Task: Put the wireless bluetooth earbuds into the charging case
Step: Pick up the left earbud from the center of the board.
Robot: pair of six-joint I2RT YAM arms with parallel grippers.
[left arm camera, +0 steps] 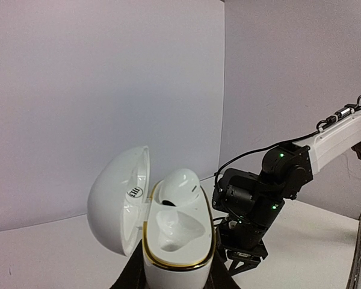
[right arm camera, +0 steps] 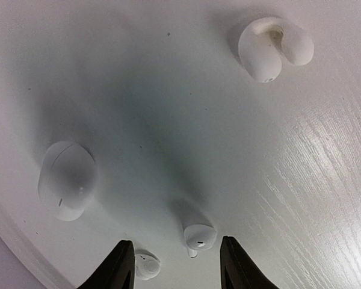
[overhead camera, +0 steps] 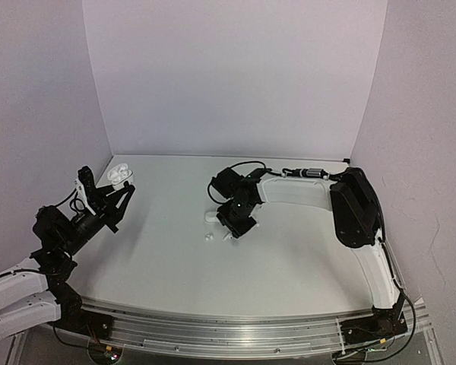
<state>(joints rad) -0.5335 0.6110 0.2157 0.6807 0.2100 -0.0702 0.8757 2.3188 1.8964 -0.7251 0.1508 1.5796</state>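
My left gripper [left arm camera: 177, 274] is shut on a white charging case [left arm camera: 174, 235] with a gold rim and holds it up off the table at the far left [overhead camera: 120, 176]. The case's lid [left arm camera: 117, 198] stands open. One white earbud [left arm camera: 179, 186] sits in the far socket and the near socket [left arm camera: 177, 229] is bare. My right gripper [right arm camera: 177, 265] points down at the table mid-scene [overhead camera: 232, 228], open. A white earbud [right arm camera: 198, 232] lies between its fingers without touching either. A smaller white earbud [right arm camera: 147, 265] lies just beside the left finger [right arm camera: 121, 265].
A rounded white pebble-shaped piece [right arm camera: 66, 179] lies on the table to the left of my right gripper. A white C-shaped piece [right arm camera: 274, 48] lies farther off. The right arm [left arm camera: 271, 180] shows behind the held case. Walls close the table at the back and sides.
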